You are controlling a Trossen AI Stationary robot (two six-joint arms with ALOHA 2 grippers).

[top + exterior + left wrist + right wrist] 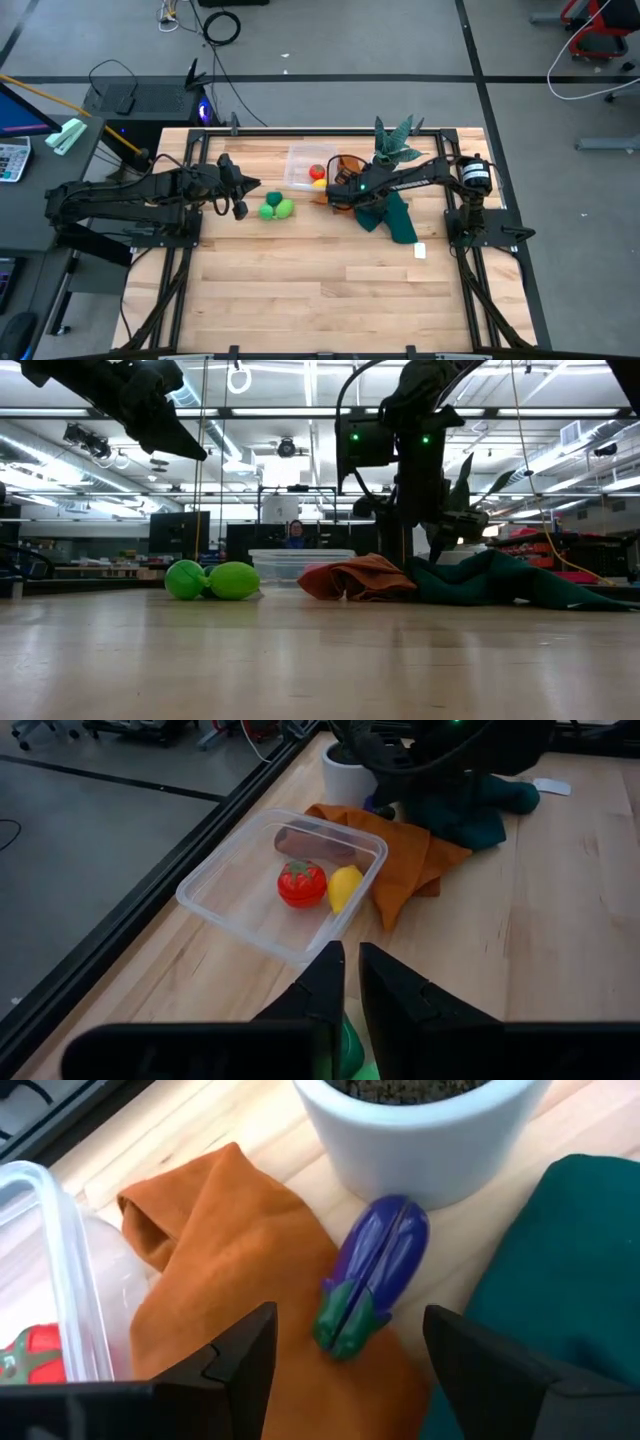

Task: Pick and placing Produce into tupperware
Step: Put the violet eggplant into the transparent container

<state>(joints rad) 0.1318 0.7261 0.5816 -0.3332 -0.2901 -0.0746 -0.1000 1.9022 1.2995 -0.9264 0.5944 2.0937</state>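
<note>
Three green produce pieces [276, 209] lie close together on the table; two of them also show in the low view [210, 580]. The clear tupperware [303, 158] holds the red piece [302, 883] and the yellow piece [345, 888]. The dark purple piece [375, 1270] lies on the orange cloth [250, 1250], its end against the white plant pot [420, 1140]. My right gripper [350, 1355] is open above it, one finger on either side, touching nothing. My left gripper [350, 975] is shut and empty, raised above the table just left of the green pieces [245, 195].
The potted green plant [395, 145] stands behind the cloths at the far right. A dark green cloth [398, 222] lies beside the orange one. A small white tag [420, 251] lies on the table. The wooden table's near half [300, 290] is bare.
</note>
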